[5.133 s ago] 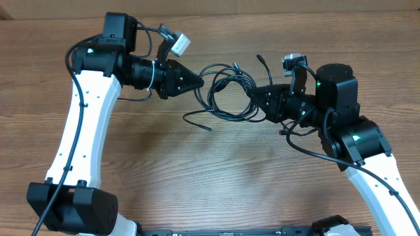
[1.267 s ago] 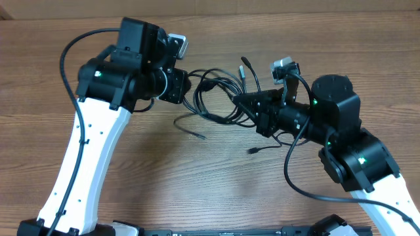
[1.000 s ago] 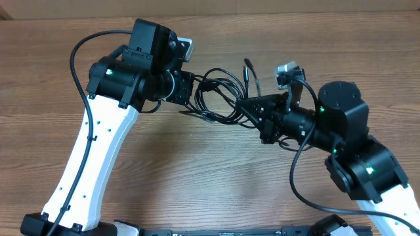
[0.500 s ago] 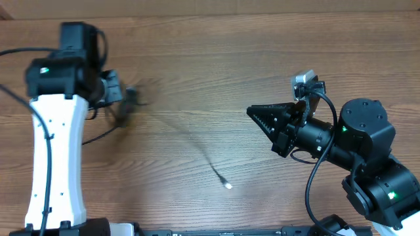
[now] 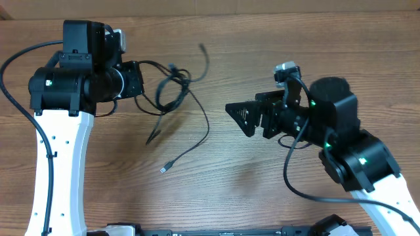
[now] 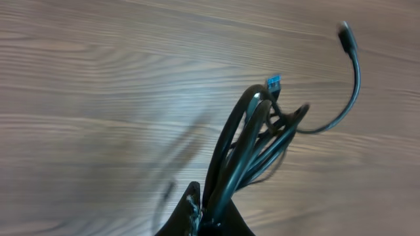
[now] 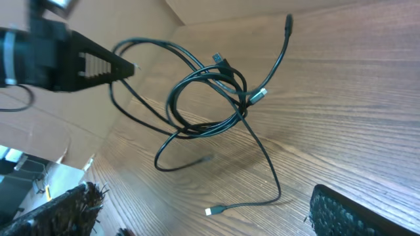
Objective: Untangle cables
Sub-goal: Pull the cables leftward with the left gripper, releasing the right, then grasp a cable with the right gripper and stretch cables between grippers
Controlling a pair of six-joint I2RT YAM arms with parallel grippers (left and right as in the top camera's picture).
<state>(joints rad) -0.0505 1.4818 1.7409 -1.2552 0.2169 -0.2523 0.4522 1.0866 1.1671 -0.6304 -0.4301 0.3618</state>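
My left gripper (image 6: 205, 215) is clamped on the cables (image 5: 172, 88). In its wrist view several black strands run together into the closed fingertips, then fan out ahead into a knot of loops. The knot hangs just beyond the tips and appears lifted off the table (image 5: 275, 39), with a blurred shadow on the wood under it.

From the knot, one plug end (image 5: 201, 47) curls up and away toward the table's far edge. The longest strand trails down toward my side and ends in a silvery tip (image 5: 164, 170) lying on the wood.

My right gripper (image 5: 239, 119) is spread wide and holds nothing. It faces the knot from well apart, and there is only bare wood between its fingers and the trailing strand. The far edge of the table runs well beyond the left gripper.
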